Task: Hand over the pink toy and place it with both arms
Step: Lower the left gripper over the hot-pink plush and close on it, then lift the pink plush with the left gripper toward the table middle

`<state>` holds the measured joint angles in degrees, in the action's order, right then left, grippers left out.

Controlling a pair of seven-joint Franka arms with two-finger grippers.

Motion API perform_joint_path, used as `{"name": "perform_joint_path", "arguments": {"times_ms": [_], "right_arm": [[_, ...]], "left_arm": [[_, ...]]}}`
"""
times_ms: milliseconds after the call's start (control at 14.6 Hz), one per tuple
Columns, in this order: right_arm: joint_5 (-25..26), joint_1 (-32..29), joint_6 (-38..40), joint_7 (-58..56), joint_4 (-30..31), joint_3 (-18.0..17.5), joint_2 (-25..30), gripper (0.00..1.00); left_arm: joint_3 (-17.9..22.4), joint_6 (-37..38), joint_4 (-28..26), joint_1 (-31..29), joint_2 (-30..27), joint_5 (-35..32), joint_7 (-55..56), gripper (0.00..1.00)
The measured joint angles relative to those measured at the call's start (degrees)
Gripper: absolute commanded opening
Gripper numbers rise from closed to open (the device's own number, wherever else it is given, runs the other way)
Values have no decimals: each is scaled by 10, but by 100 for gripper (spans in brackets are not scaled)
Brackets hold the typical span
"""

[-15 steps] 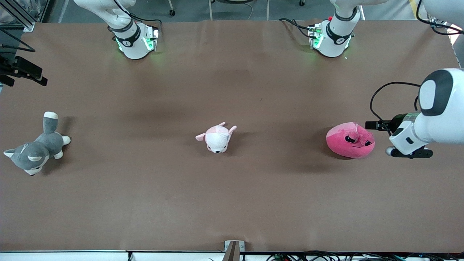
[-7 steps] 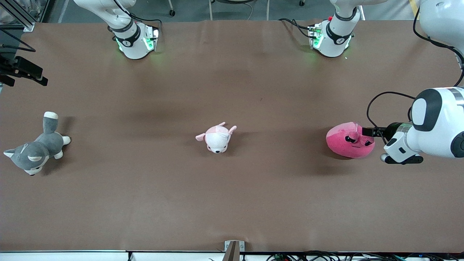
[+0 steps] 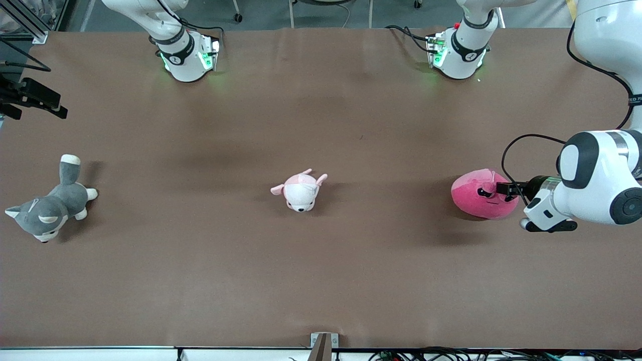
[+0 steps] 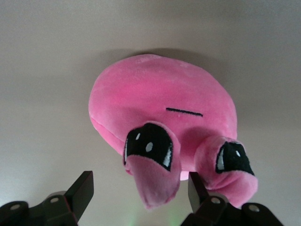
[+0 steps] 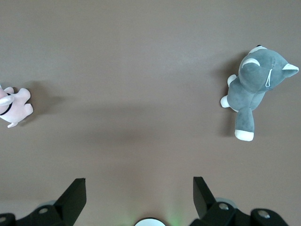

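Brown paper-covered table (image 3: pixel 321 281), carrying three plush toys in a row across its middle. Item one: the hot-pink, round, blob-shaped plush toy (image 3: pixel 480 196) with dark eyes, a thin line mouth and floppy ears, lying on the table toward the left arm's end. Item two: a small pale-pink plush puppy, lying at the middle of the table, well apart from the pink toy. Item three: a grey-and-white husky plush (image 3: pixel 47 205), lying toward the right arm's end of the table. Left arm: white with black joint bands, reaching in low from the table's edge, its black two-finger left gripper (image 3: pixel 505 190) at the pink toy's face. In the left wrist view the left gripper (image 4: pixel 141 188) has its fingers spread apart, one floppy ear (image 4: pixel 153 175) hanging between them; neither finger is seen pressing on the plush (image 4: pixel 160 101). Right arm: waiting, its hand at the left edge of the front view. In the right wrist view the right gripper (image 5: pixel 139 195) hangs high above bare table with fingers wide apart, holding nothing, the husky (image 5: pixel 254 87) and the puppy (image 5: pixel 13 107) both visible below.
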<state>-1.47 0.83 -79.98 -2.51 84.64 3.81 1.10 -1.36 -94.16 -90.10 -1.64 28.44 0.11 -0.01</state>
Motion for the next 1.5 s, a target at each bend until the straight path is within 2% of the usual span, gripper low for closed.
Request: {"name": "perform_joint_path", "arguments": {"times_ms": [274,479,752,1026,1231,1504], "right_arm": [[0,6,0,0,0,-1,0,100],[0,9,-1,0,0,-2,0,100],[0,9,-1,0,-4,-1,0,100],[0,8,-2,1,-7,2,-1,100],[0,5,-13,1,-6,7,-9,100],[0,2,-43,1,0,8,-48,100]], "left_arm": [[0,-1,3,0,0,0,0,21],[-1,-2,8,2,0,0,0,3],[-3,-3,24,2,-6,0,0,0],[-21,24,54,2,-55,9,24,0],[-84,101,95,4,-93,25,116,0],[-223,138,139,11,-104,38,307,0]]}}
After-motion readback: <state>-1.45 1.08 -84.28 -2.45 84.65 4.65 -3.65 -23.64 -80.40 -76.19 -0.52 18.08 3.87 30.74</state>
